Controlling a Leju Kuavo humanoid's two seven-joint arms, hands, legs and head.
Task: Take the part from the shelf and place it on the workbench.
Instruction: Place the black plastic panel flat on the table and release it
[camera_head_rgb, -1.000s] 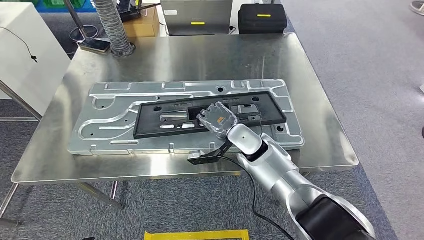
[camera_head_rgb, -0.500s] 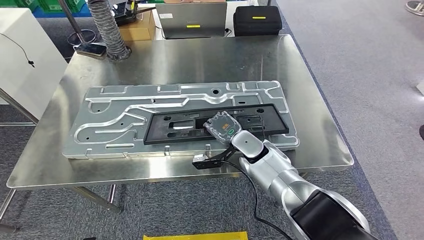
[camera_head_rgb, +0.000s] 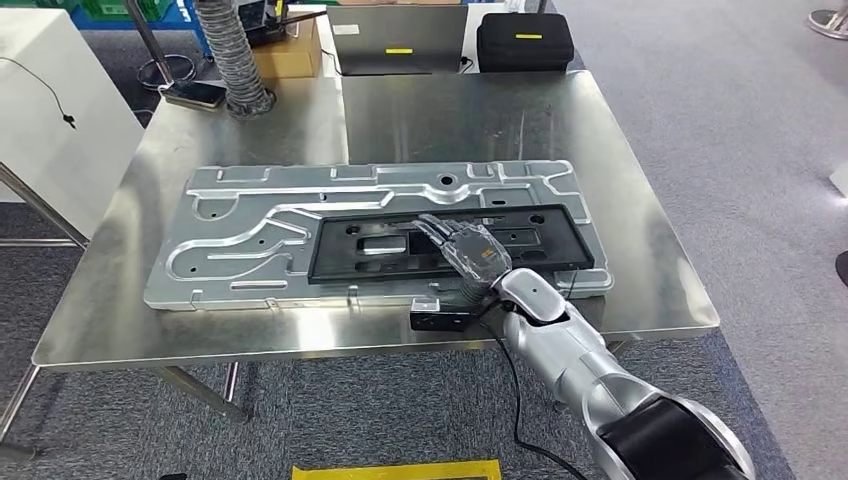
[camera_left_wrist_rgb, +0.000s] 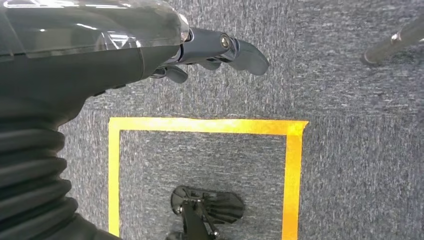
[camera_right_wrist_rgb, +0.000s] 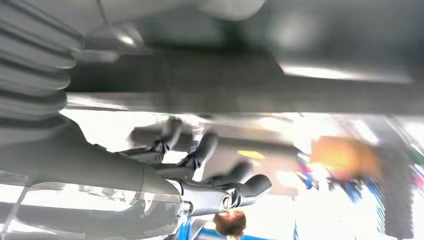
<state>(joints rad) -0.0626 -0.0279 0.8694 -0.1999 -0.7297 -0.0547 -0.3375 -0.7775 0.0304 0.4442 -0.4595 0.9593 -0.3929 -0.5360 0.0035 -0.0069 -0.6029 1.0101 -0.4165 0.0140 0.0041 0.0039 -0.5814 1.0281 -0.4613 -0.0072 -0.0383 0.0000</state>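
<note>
The left hand (camera_left_wrist_rgb: 200, 55) hangs over grey carpet (camera_left_wrist_rgb: 350, 150) and yellow tape (camera_left_wrist_rgb: 200, 125), fingers loosely curled, holding nothing. The black part (camera_head_rgb: 400, 245) lies on the silver panel (camera_head_rgb: 250, 220) on the steel workbench (camera_head_rgb: 600, 130). The right hand (camera_head_rgb: 465, 250) is moving over the part, fingers spread (the right wrist view is blurred, so contact is unclear).

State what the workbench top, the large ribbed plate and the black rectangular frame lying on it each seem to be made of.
Workbench top: bare sheet metal, probably stainless steel; brushed sheen with soft reflections.
Large ribbed plate: silvery pressed or cast metal, perhaps aluminium; raised channels, matte glare.
Black rectangular frame: likely moulded plastic or coated metal; dull and unreflective.
</note>
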